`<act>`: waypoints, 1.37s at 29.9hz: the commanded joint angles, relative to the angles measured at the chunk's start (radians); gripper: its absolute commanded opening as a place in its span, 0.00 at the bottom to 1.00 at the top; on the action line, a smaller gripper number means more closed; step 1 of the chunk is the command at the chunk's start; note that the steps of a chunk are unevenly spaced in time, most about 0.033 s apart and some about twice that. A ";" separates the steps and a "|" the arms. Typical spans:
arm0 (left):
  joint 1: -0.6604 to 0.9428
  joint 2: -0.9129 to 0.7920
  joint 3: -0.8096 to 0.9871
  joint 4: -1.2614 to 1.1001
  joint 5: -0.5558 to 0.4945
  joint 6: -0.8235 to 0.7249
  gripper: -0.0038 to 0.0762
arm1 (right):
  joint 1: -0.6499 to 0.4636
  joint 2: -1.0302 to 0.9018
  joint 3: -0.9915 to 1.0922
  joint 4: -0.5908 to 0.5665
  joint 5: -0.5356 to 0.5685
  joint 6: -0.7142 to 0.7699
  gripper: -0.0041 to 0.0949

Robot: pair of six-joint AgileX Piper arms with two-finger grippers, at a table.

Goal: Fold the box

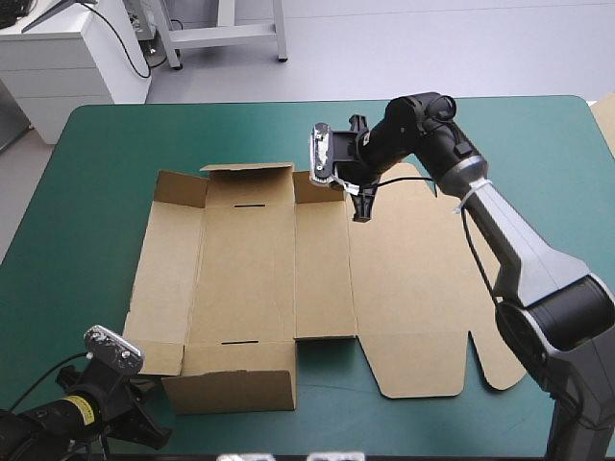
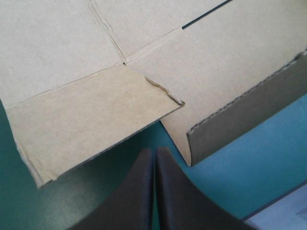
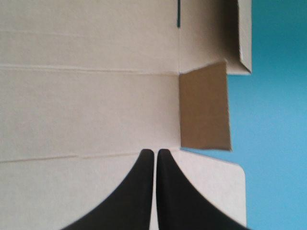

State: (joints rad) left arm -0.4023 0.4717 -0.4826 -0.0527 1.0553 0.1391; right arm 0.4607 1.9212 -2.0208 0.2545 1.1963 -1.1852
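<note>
Box [image 1: 250,279] is being hovered over near its far flap [image 3: 204,108] by the right hand [image 3: 154,152], closed and empty like the left hand [image 2: 154,151].

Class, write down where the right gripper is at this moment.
In the high view the right gripper, shut, hangs over the brown box near its far edge, just beside a small corner flap.
</note>
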 commanded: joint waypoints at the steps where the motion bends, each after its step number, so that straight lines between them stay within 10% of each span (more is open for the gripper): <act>1: -0.008 0.009 -0.031 -0.007 -0.045 -0.012 0.04 | -0.005 -0.106 -0.031 -0.122 -0.018 0.136 0.03; 6: -0.008 0.009 -0.031 -0.007 -0.045 -0.012 0.04 | -0.026 -0.156 -0.029 -0.226 0.002 0.361 0.03; 12: -0.008 0.009 -0.037 -0.007 -0.045 -0.012 0.04 | -0.172 -0.228 -0.016 -0.074 0.048 0.554 0.03; 22: -0.008 0.009 -0.317 -0.032 0.112 -0.013 0.04 | -0.378 -0.414 0.141 0.043 0.048 0.636 0.03; 41: -0.008 0.237 -0.515 0.137 -0.058 -0.103 0.04 | -0.395 -0.917 0.855 0.097 -0.145 0.630 0.03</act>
State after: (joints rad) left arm -0.4023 0.6475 -0.9620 0.0639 1.0969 0.0466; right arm 0.0753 1.0961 -1.2090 0.3240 1.1096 -0.5468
